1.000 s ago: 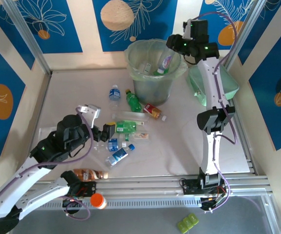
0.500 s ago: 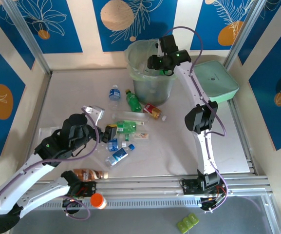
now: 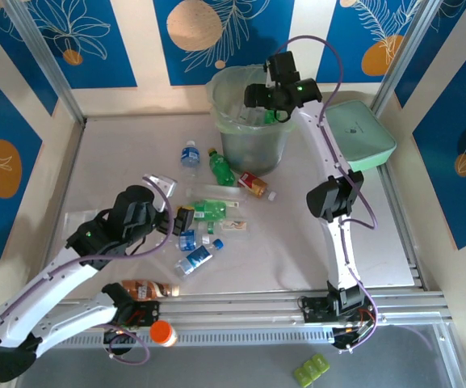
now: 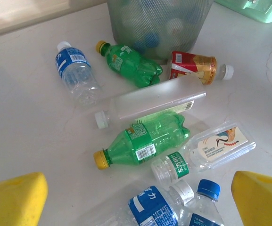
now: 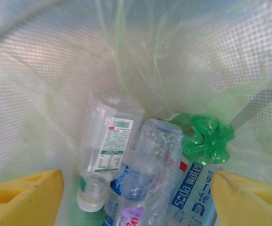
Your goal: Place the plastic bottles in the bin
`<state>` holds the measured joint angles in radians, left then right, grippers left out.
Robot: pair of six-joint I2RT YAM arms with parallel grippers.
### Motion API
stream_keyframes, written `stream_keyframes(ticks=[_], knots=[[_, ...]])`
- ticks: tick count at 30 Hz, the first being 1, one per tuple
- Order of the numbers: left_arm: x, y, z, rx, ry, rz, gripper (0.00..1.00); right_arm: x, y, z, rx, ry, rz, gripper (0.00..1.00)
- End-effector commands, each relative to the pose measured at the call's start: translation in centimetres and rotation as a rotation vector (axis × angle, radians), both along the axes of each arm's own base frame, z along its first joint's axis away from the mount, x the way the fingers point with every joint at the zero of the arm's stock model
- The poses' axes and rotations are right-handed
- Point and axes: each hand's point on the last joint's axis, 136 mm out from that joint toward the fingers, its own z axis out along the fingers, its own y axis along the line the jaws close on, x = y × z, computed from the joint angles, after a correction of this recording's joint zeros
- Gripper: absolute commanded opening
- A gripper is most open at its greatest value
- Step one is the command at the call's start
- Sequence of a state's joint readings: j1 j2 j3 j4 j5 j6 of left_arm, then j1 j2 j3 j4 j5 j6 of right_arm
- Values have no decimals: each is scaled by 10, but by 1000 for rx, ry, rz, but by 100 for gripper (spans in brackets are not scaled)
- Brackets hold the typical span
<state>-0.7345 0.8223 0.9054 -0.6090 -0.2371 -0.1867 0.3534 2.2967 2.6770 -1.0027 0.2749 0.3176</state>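
My right gripper hangs open over the bin, a tall grey-green bucket with a clear bag. In the right wrist view its yellow pads stand wide apart, touching nothing. Below them in the bin lie a clear purple-labelled bottle, a white-labelled one and a green one. My left gripper is open above the loose plastic bottles on the table. Under it are a green bottle, a frosted one, a green-labelled clear one and blue-labelled ones.
A mint-green flat box sits right of the bin. More bottles lie near the bin's foot: blue-labelled, green, red. A brown bottle and an orange cap lie by the front rail.
The right gripper swung left from the bin's right rim to over the bin and opened; the purple-labelled bottle it held now lies in the bin. The left arm edged toward the pile.
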Motion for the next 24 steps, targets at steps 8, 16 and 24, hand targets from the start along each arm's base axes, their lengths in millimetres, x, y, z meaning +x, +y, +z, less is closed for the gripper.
stream_keyframes(ticks=[8,16,24], knots=[[11,-4,23,-97,98,92,99,-93,18,156,122,-283,68,69],[73,0,19,-179,247,313,99,-203,44,126,190,-318,153,66],[149,5,-31,-195,387,461,99,-285,8,59,325,-207,169,66]])
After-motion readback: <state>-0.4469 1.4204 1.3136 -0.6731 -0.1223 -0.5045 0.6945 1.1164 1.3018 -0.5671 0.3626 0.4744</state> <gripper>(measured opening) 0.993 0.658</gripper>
